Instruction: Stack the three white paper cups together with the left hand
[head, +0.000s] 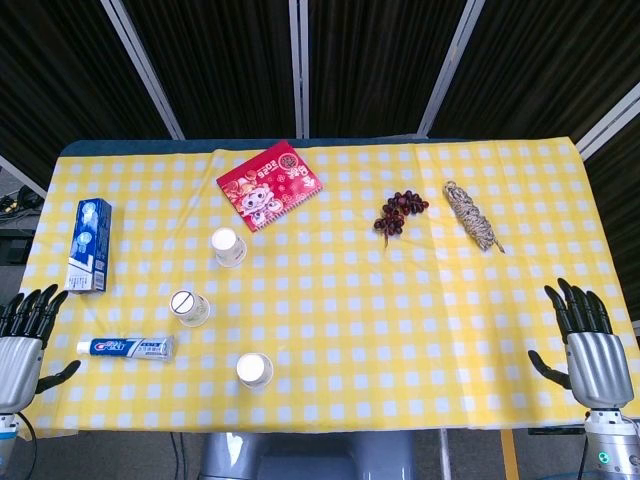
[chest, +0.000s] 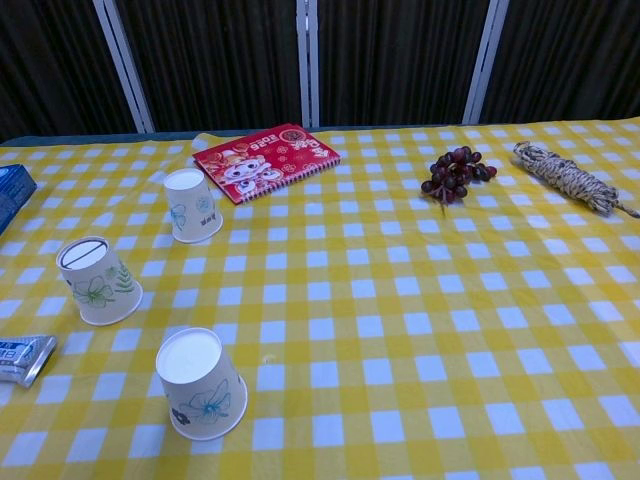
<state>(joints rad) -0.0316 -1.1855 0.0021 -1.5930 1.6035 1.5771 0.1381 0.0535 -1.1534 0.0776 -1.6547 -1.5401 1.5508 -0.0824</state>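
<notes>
Three white paper cups with flower prints stand upside down and apart on the yellow checked table. The far cup (head: 228, 246) (chest: 192, 205) is nearest the red notebook. The middle cup (head: 189, 307) (chest: 98, 281) sits to its left and nearer. The near cup (head: 254, 370) (chest: 204, 384) stands close to the front edge. My left hand (head: 22, 335) hovers open above the table's left front corner, well left of the cups, holding nothing. My right hand (head: 588, 335) is open at the right front corner. Neither hand shows in the chest view.
A toothpaste tube (head: 126, 347) (chest: 22, 358) lies left of the near cups, a blue toothpaste box (head: 89, 245) beyond it. A red notebook (head: 270, 185) (chest: 266, 159), dark grapes (head: 399, 211) (chest: 455, 172) and a rope bundle (head: 471, 216) (chest: 567, 176) lie at the back.
</notes>
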